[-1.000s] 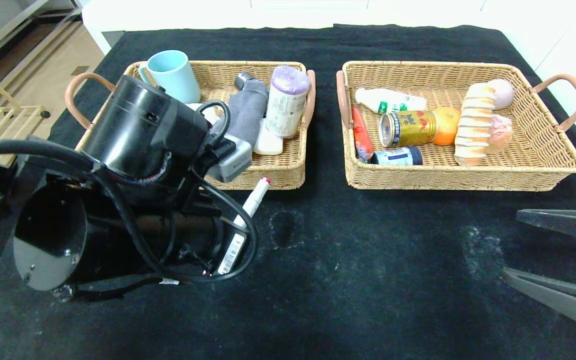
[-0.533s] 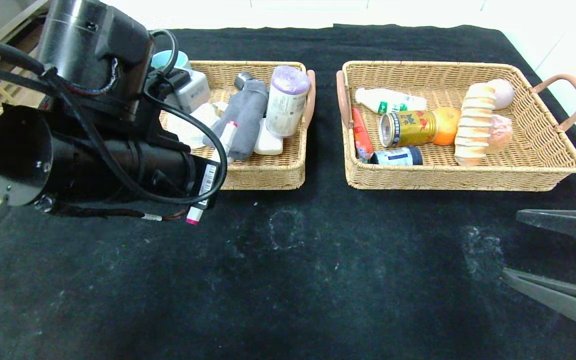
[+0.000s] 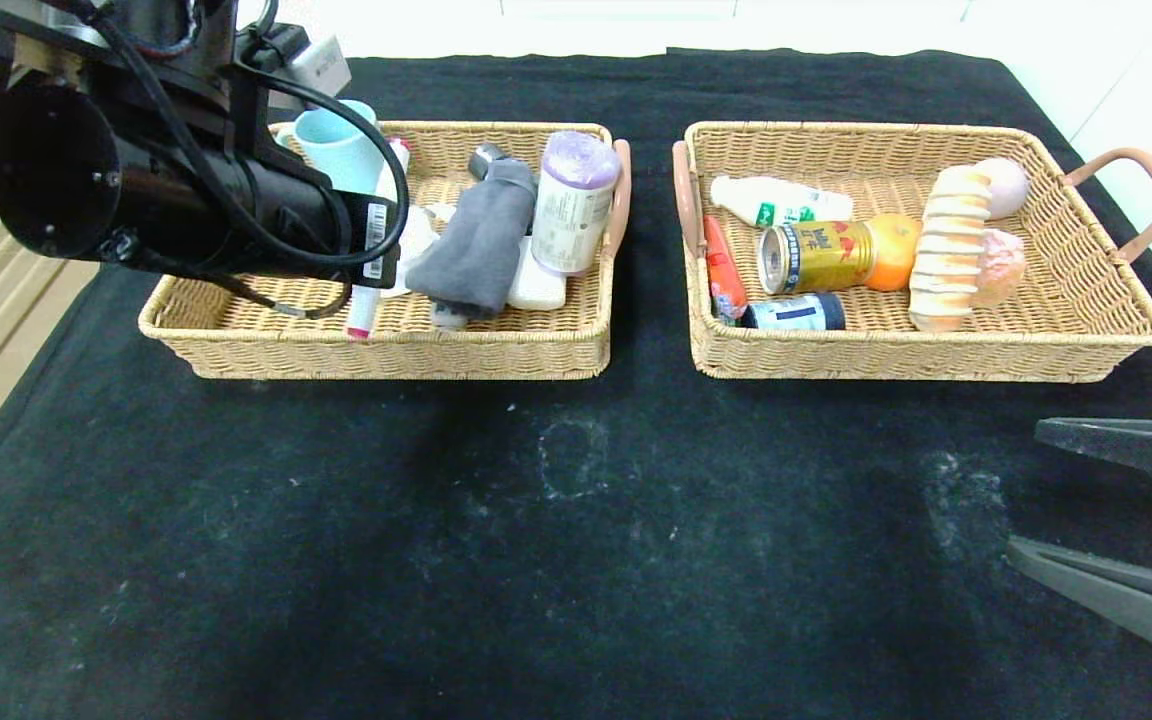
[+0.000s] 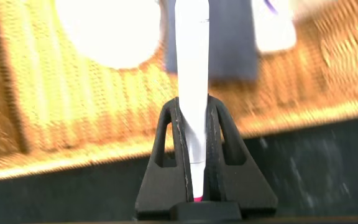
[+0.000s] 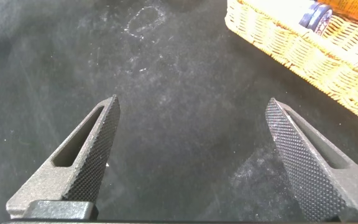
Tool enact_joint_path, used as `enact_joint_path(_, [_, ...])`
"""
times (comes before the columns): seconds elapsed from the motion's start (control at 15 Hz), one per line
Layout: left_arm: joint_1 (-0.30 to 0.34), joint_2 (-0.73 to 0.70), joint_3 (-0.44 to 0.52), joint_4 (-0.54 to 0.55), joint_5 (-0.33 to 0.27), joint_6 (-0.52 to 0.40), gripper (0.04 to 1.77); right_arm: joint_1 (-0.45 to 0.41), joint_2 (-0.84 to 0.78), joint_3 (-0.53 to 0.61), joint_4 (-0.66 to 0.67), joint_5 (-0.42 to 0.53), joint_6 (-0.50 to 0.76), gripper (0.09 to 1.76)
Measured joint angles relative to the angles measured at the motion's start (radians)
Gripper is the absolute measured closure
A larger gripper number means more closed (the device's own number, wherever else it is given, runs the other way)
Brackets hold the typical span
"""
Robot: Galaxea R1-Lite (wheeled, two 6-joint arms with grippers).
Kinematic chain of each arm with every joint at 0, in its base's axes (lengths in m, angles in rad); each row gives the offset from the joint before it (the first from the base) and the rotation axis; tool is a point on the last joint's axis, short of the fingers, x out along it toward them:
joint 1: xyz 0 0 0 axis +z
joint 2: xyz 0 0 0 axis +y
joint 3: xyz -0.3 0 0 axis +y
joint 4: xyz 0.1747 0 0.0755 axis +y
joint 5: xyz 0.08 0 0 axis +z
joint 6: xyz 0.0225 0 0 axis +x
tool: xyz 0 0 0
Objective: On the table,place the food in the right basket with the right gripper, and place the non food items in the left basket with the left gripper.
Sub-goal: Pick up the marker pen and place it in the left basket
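**White marker held over my left basket**

My left gripper (image 4: 194, 155) is clenched on the white marker with pink ends (image 3: 376, 240). In the left wrist view the marker stands squeezed between my two dark fingers (image 4: 166, 149), with one pink end low down at their base. In the head view its long axis runs from near to far, a little tilted: one pink end points toward me and the other points away, beside the light blue mug (image 3: 336, 150). The marker is above the left part of the rectangular tan wicker left basket (image 3: 386, 350), partly hidden behind my thick black arm. I cannot tell if it touches the basket floor.

In the same basket lie the folded grey towel (image 3: 476, 240) and the purple-topped roll with white label (image 3: 571, 200). The right wicker basket (image 3: 936, 350) holds the ridged striped bread roll (image 3: 946, 250), the gold can with red print (image 3: 816, 255) and the long orange sausage (image 3: 721, 265).

One second ago my left arm was low over the black cloth table (image 3: 576, 520) in front of the basket, with the marker still outside the basket; now both are up over it. My right gripper (image 5: 194, 155) has not moved; it waits with fingers wide apart over the table, near its right edge.
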Motion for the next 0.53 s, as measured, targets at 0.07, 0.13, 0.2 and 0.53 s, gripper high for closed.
enact_joint_path(0.07, [0.018,0.015,-0.022,-0.018,-0.005,0.000,1.56,0.000,0.000,0.000,0.000,0.000,0.000,0.14])
enact_joint_path(0.13, [0.033,0.032,-0.039,-0.047,-0.009,0.000,1.56,0.001,-0.001,0.000,0.000,0.000,0.000,0.14])
enact_joint_path(0.2, [0.044,0.047,-0.054,-0.068,-0.011,0.001,1.56,0.001,-0.001,0.000,0.000,0.000,0.000,0.14])
enact_joint_path(0.53, [0.076,0.128,-0.140,-0.097,-0.012,0.005,1.56,0.001,-0.002,0.001,0.000,0.001,0.000,0.14])
